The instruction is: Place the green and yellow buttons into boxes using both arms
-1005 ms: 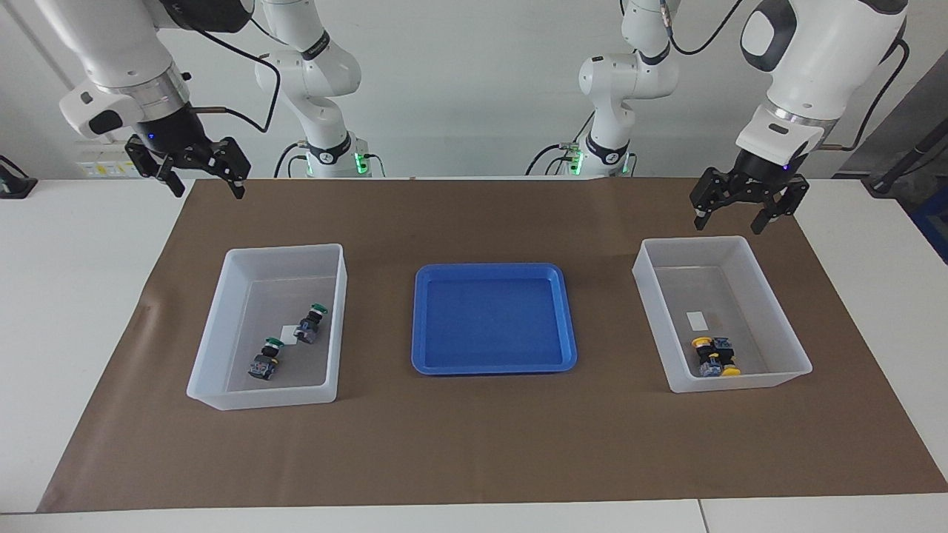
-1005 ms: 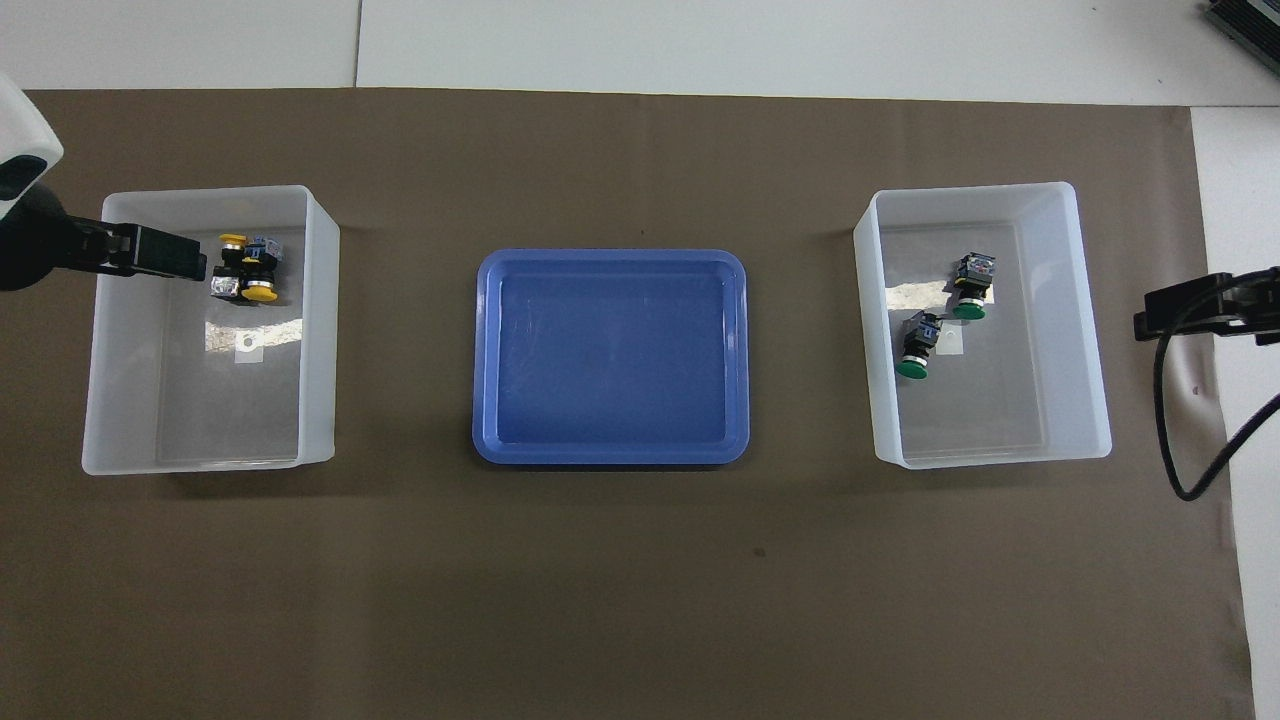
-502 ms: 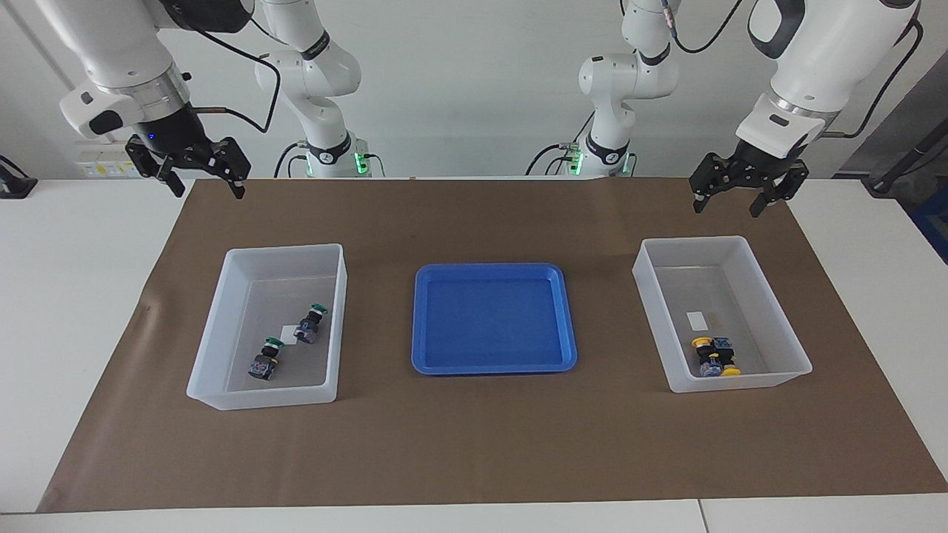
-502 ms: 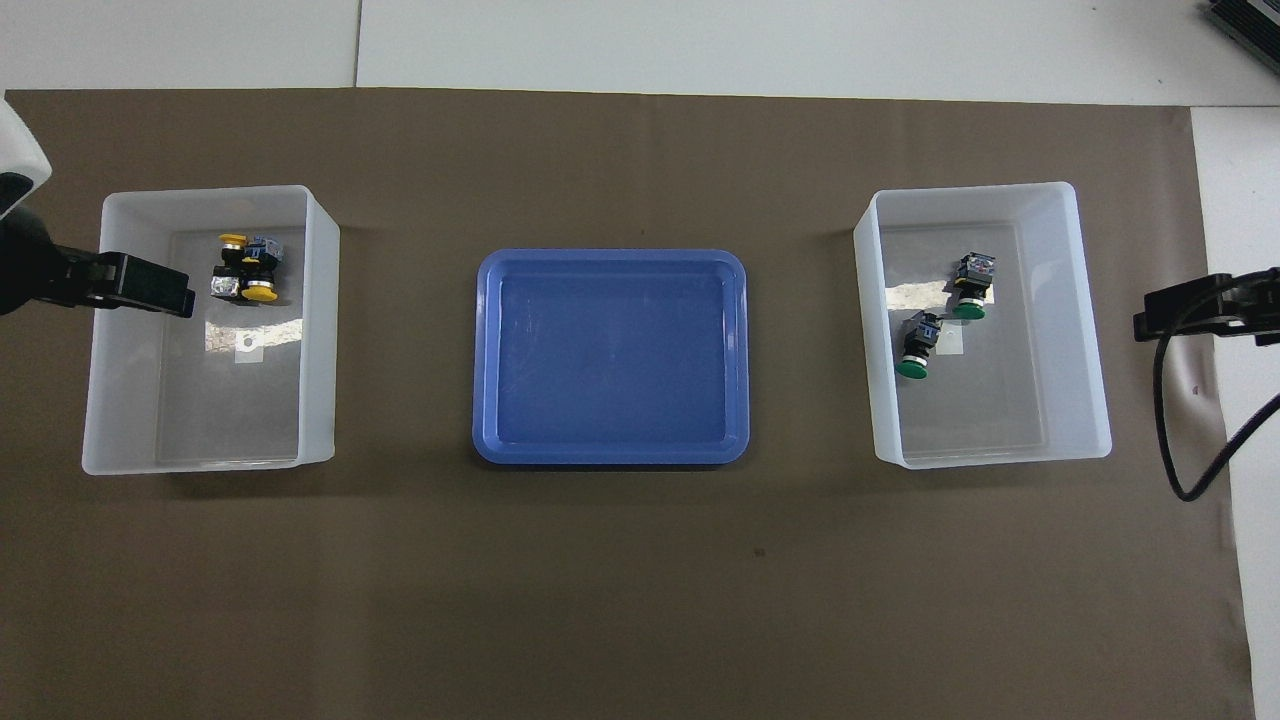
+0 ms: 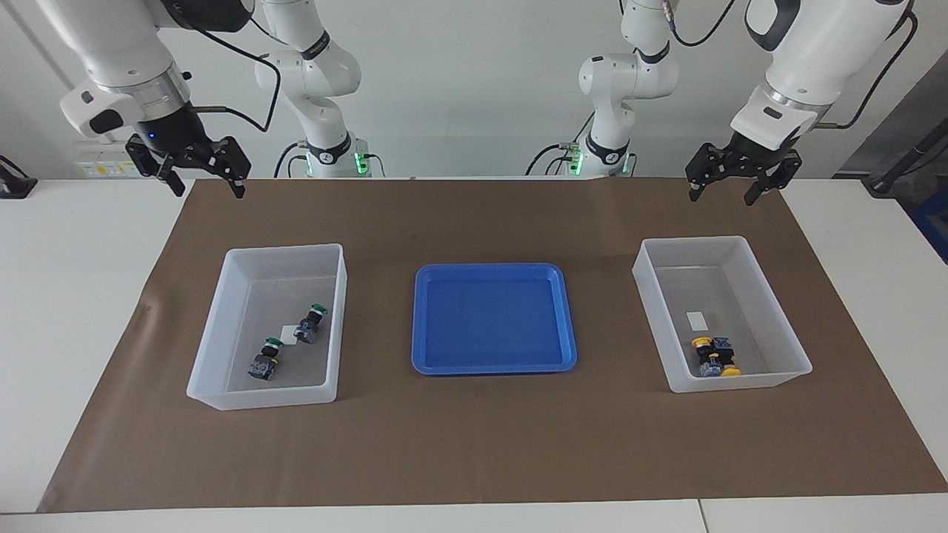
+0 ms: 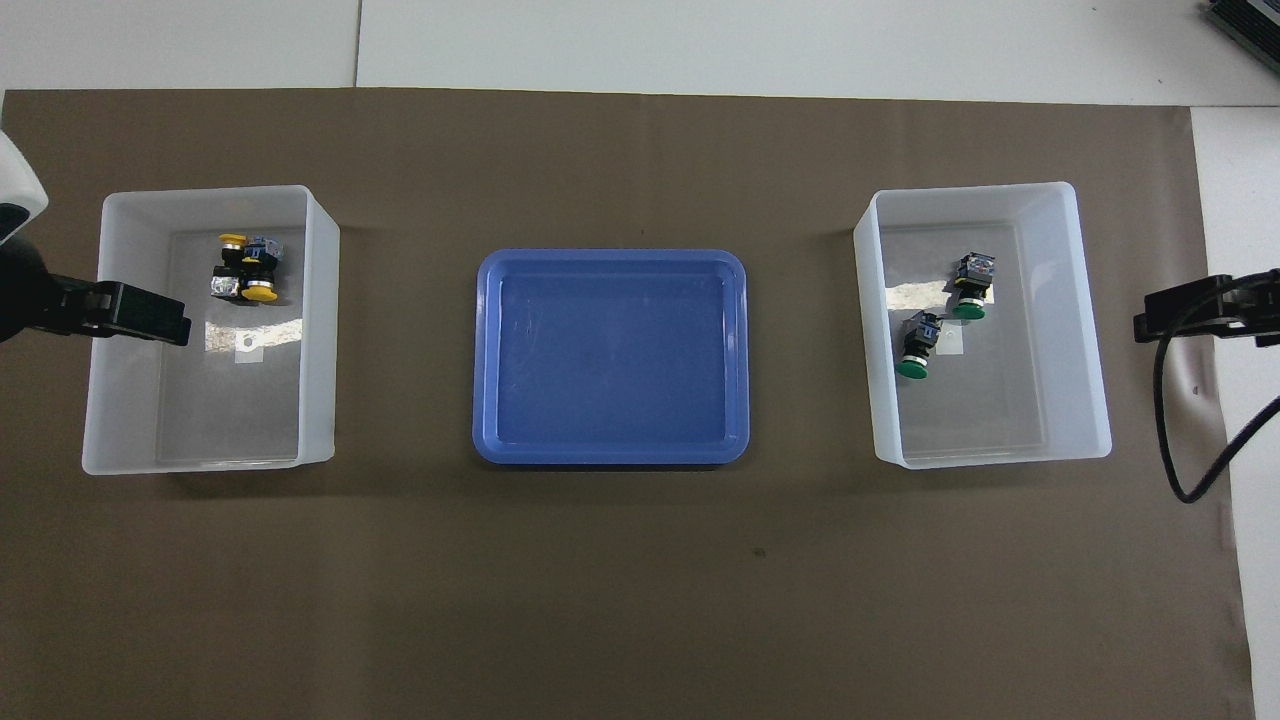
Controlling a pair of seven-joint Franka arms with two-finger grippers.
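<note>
With both yellow buttons [image 5: 715, 356] lying in the box [image 5: 770, 311] below the raised, empty, open left claw [image 5: 734, 189] and both green buttons [image 5: 289, 342] in the box [image 5: 222, 326] below the equally open right claw [image 5: 199, 180], little can go wrong unless a descending arm knocks a box.

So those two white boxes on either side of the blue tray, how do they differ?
The box at the right arm's end holds two green buttons, lying apart beside its label. The box at the left arm's end holds two yellow buttons, huddled together in its corner farthest from the robots. Both are the same translucent white bins, each flanking the blue tray.
</note>
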